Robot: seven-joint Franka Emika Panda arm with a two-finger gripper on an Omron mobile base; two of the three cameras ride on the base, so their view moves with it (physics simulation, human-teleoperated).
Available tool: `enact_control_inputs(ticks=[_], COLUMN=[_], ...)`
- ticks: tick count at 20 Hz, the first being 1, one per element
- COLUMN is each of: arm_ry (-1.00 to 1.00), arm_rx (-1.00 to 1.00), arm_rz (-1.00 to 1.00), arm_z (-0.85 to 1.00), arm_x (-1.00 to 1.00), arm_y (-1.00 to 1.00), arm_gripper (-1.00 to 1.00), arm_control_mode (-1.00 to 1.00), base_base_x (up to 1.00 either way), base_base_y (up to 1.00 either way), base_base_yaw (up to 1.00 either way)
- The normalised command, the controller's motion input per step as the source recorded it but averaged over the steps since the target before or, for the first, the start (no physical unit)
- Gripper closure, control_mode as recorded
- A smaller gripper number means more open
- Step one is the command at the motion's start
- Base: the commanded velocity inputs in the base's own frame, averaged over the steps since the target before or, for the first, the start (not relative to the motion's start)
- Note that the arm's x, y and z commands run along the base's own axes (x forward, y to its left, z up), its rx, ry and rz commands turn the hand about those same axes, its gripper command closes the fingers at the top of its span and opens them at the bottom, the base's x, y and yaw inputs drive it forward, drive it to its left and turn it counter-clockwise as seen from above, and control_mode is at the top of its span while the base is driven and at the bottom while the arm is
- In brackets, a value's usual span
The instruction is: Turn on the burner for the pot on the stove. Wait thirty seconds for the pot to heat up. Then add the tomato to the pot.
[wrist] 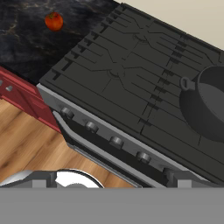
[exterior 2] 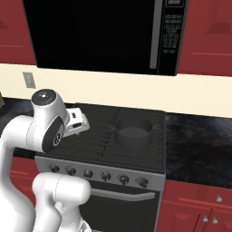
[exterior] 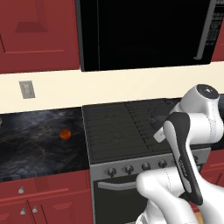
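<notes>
The stove [exterior: 122, 129] is a black gas cooktop with ribbed grates and a row of dark knobs [exterior 2: 106, 176] on its grey front. A dark grey pot [exterior 2: 132, 132] stands on a right-hand burner; its handle and part of its rim show in the hand view [wrist: 209, 107]. The tomato [exterior: 65, 134], small and red-orange, lies on the dark counter left of the stove and sits at the top left of the hand view [wrist: 54, 21]. My gripper [exterior 2: 78, 128] hangs open and empty above the stove's front left, apart from pot, knobs and tomato.
A black microwave [exterior 2: 99, 36] hangs over the stove between red cabinets. Dark marble counter [exterior: 35, 144] runs on both sides, with red drawers below. An oven handle [exterior 2: 122, 195] juts out under the knobs. A wall outlet [exterior: 26, 89] sits at the back left.
</notes>
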Motion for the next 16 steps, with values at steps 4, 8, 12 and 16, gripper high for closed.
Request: enact_control_inputs(ticks=[4, 8, 12, 16], arm_ry=[0.0, 0.0, 0.0, 0.0], arm_rx=[0.0, 0.0, 0.0, 0.0], arm_rz=[0.0, 0.0, 0.0, 0.0], arm_z=[0.0, 0.0, 0.0, 0.0], arm_x=[0.0, 0.0, 0.0, 0.0], arm_y=[0.0, 0.0, 0.0, 0.0], arm_gripper=[-1.0, -1.0, -1.0, -1.0], arm_control_mode=[-1.0, -1.0, -1.0, -1.0], base_base_x=[0.0, 0.0, 0.0, 0.0], base_base_y=[0.0, 0.0, 0.0, 0.0], base_base_yaw=[0.0, 0.0, 0.0, 0.0])
